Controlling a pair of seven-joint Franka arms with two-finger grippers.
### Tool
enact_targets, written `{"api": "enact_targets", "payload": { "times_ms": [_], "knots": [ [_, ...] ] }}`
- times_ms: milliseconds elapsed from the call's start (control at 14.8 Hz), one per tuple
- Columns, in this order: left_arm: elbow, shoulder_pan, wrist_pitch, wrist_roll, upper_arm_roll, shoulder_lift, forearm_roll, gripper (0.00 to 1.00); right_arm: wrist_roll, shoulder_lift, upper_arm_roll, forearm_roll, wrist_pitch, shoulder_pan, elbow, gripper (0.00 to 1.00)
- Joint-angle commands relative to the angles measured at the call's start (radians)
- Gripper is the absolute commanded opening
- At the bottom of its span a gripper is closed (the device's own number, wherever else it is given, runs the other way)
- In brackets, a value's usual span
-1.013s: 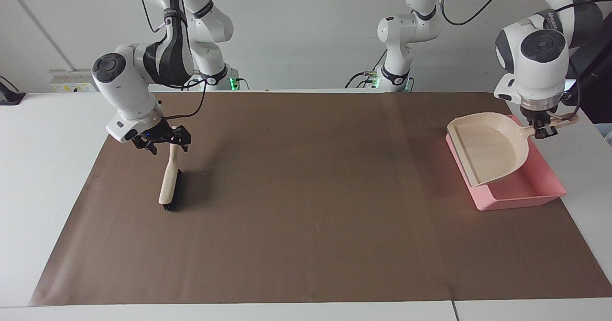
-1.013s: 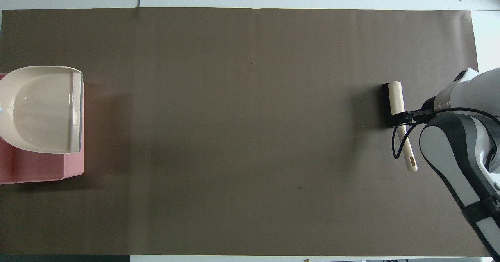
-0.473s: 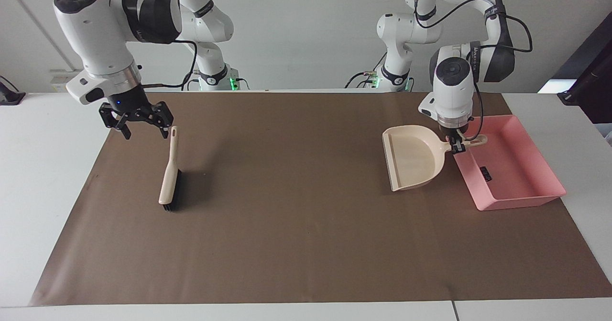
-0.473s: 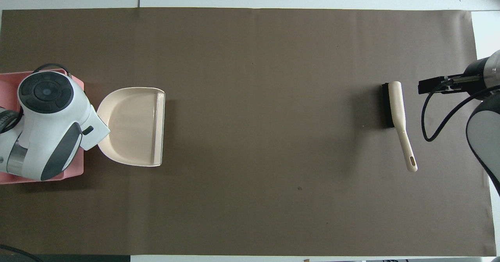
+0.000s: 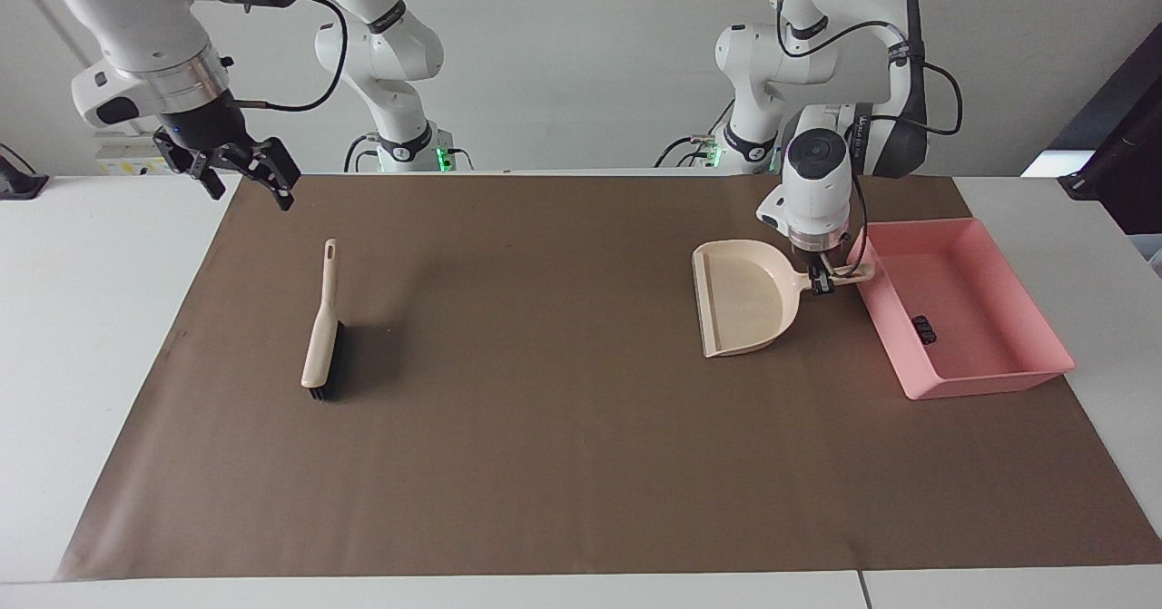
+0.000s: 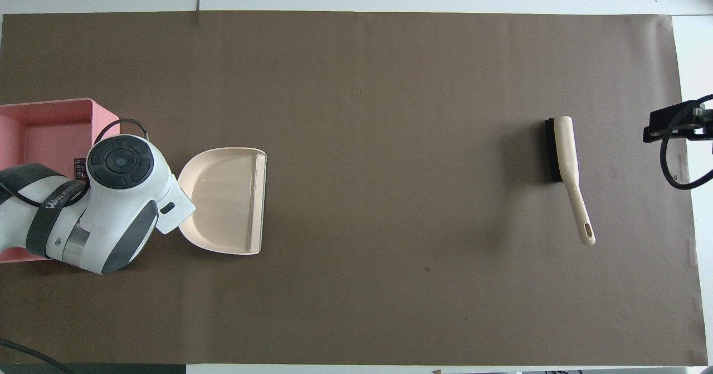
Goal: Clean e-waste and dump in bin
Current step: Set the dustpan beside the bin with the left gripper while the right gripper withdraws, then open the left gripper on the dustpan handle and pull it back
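Note:
The pink bin stands at the left arm's end of the table, also in the overhead view. A small black component lies in it, seen from above too. The white cylinder is not in view. My left gripper is shut on the handle of the beige dustpan, which sits low on the mat beside the bin, toward the table's middle. My right gripper is open and empty, raised over the mat's edge at the right arm's end.
A beige brush with black bristles lies on the brown mat toward the right arm's end, its handle pointing toward the robots; it also shows from above. The mat covers most of the white table.
The left gripper carried the dustpan from over the bin down onto the mat beside it, which uncovered the black component. The right gripper let go of the brush handle and rose away.

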Motion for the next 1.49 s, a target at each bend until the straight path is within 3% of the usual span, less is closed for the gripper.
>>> {"api": "enact_targets", "payload": {
  "times_ms": [0,203,338,405,540,608,743,810,945,1080,1283,1418],
  "knots": [
    [-0.019,-0.03,0.039,-0.019,0.015,-0.005,-0.019,0.0,0.018,-0.002,0.007,0.01,-0.014,-0.006,0.001,1.0],
    [-0.056,-0.04,0.091,-0.04,0.015,-0.011,-0.019,0.0,0.005,-0.013,-0.001,0.01,-0.054,0.003,0.002,1.0],
    [-0.059,-0.042,0.093,-0.042,0.015,-0.013,-0.019,0.0,0.003,-0.01,-0.12,0.008,-0.049,0.132,0.004,1.0],
    [-0.068,-0.048,0.093,-0.042,0.018,-0.017,-0.019,0.0,0.002,-0.008,-0.143,0.008,-0.046,0.146,0.004,1.0],
    [-0.079,-0.053,0.099,-0.045,0.018,-0.02,-0.019,0.01,0.001,-0.007,-0.107,0.007,-0.049,0.114,0.004,1.0],
    [-0.074,-0.053,0.094,-0.043,0.018,-0.019,-0.019,0.15,0.003,-0.008,-0.107,0.007,-0.052,0.116,0.004,1.0],
    [-0.065,-0.054,0.087,-0.042,0.018,-0.019,-0.019,0.53,0.005,-0.01,-0.107,0.007,-0.056,0.12,0.002,1.0],
    [-0.059,-0.053,0.084,-0.042,0.018,-0.022,-0.019,0.63,0.005,-0.011,-0.107,0.007,-0.056,0.119,0.002,1.0],
    [-0.051,-0.042,0.055,-0.052,0.02,-0.067,-0.019,0.72,0.006,-0.011,-0.105,0.007,-0.056,0.12,0.002,1.0],
    [-0.053,-0.004,0.018,-0.138,0.029,-0.126,-0.019,0.95,0.005,-0.011,-0.105,0.007,-0.054,0.12,0.004,1.0],
    [-0.053,0.105,0.002,-0.198,0.031,-0.19,-0.03,0.97,0.003,-0.01,-0.105,0.008,-0.049,0.122,0.005,1.0],
    [-0.053,0.188,-0.028,-0.273,0.031,-0.209,-0.1,0.97,0.005,-0.01,-0.105,0.008,-0.048,0.122,0.004,1.0]
  ]
}}
